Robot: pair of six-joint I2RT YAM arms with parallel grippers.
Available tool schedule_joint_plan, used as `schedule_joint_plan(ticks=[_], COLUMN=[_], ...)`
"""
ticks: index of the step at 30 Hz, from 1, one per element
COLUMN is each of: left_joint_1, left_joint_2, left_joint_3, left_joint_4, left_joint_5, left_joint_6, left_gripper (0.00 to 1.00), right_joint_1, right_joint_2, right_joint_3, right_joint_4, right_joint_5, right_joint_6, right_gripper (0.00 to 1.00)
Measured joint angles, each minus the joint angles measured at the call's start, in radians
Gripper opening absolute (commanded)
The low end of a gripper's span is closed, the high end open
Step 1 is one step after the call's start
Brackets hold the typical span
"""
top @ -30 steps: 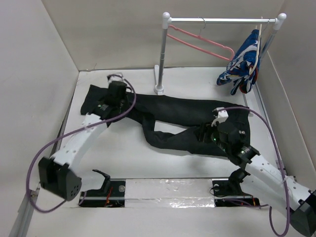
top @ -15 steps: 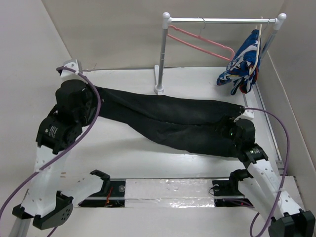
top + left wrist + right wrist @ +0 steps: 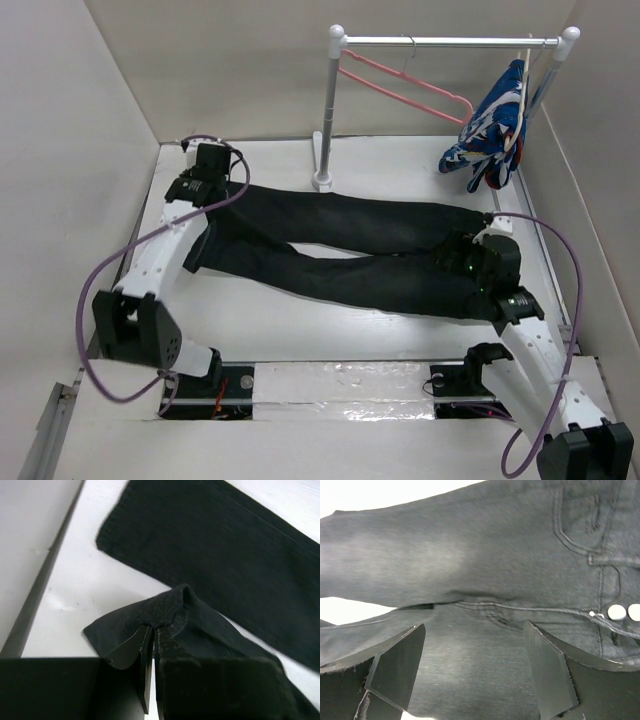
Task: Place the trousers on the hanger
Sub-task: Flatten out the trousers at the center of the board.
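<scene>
Plainly shows the trousers (image 3: pixel 350 250) spread flat on the white worktop (image 3: pixel 300 330), waist to the right and both legs running left, with a thin sliver of worktop bare between the legs near the middle. Places the left fingers (image 3: pixel 151 639) at the far-left end of the cloth, near the back corner, pressed narrow on a pinched fold of one leg's cuff. Holds that fold clear of the worktop in a small peak, seen from the left wrist view, with the other leg's hem lying flat just beyond it. Sets the right fingers (image 3: pixel 458 258) over the waist end, spread wide and holding nothing. Looks at a slant, from the right wrist view, onto the seat and crotch seam, with pocket stitching at the upper right and two pale buttons (image 3: pixel 622 612) at the right edge. Cannot tell whether those wide fingers touch the cloth or hang just above it. Shows the hanger (image 3: pixel 400 85) on the rail (image 3: pixel 450 41) at the back, hook over the bar, pink frame bare and well apart from the trousers. Also shows a patterned garment (image 3: pixel 495 125) hung at the right end of the same rail, beside the hanger.
</scene>
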Motion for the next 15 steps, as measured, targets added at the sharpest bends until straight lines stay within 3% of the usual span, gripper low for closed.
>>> schedule_joint_plan(ticks=[5, 8, 9, 13, 15], left_joint_1=[0.13, 0.177, 0.188, 0.232, 0.248], left_joint_2=[0.289, 0.436, 0.458, 0.447, 0.403], left_joint_3=[0.164, 0.233, 0.228, 0.2, 0.18], left_joint_4=[0.054, 0.107, 0.112, 0.108, 0.122], left_joint_5=[-0.068, -0.122, -0.136, -0.142, -0.132], left_joint_6=[0.02, 0.023, 0.016, -0.002, -0.013], left_gripper=[0.0, 0.79, 0.99, 0.99, 0.91], right_joint_1=[0.0, 0.0, 0.0, 0.006, 0.015], right_joint_2=[-0.046, -0.072, -0.087, -0.162, -0.18], right_joint_3=[0.0, 0.001, 0.001, -0.002, -0.002], right_joint_4=[-0.005, -0.038, -0.051, -0.053, -0.05], right_joint_5=[-0.056, -0.076, -0.08, -0.114, -0.132], right_joint_6=[-0.001, -0.013, -0.016, -0.015, -0.016], right_gripper=[0.75, 0.72, 0.72, 0.72, 0.66])
